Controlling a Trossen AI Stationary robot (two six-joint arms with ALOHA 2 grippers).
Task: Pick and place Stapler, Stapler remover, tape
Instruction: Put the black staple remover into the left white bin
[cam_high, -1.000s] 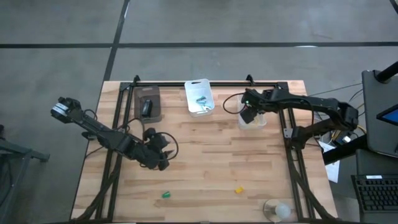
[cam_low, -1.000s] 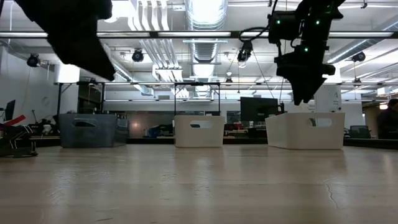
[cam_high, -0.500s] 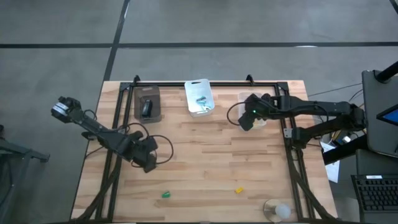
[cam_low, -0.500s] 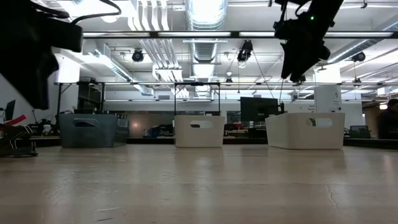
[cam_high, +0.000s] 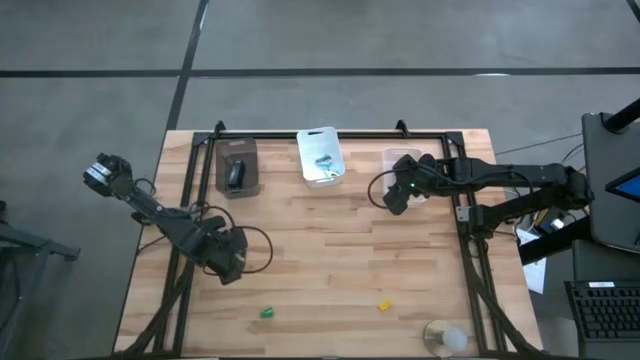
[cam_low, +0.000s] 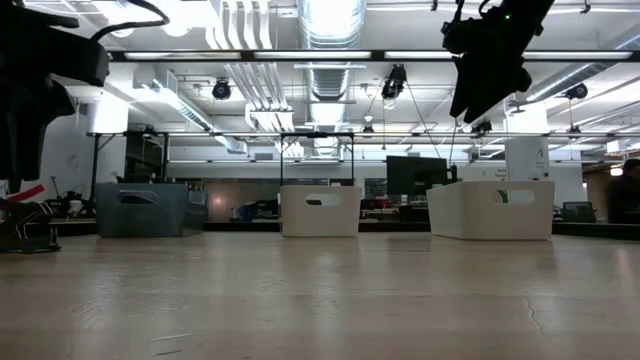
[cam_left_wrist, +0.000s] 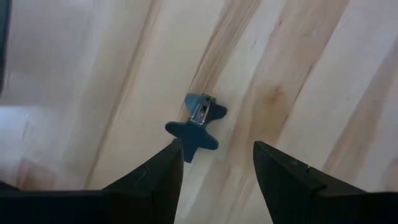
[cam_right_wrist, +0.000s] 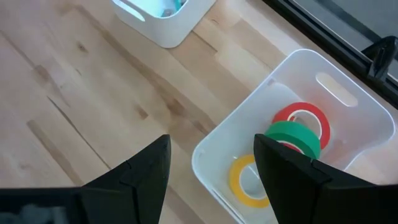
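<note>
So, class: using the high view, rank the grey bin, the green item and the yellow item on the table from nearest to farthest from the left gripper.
From the left gripper:
1. Green item, near edge, just right of it.
2. Grey bin, far-left corner.
3. Yellow item, near edge, further right.

Blue stapler remover (cam_left_wrist: 196, 127) lies on wood; tape rolls (cam_right_wrist: 292, 139) fill a white bin (cam_right_wrist: 219, 142).
</note>
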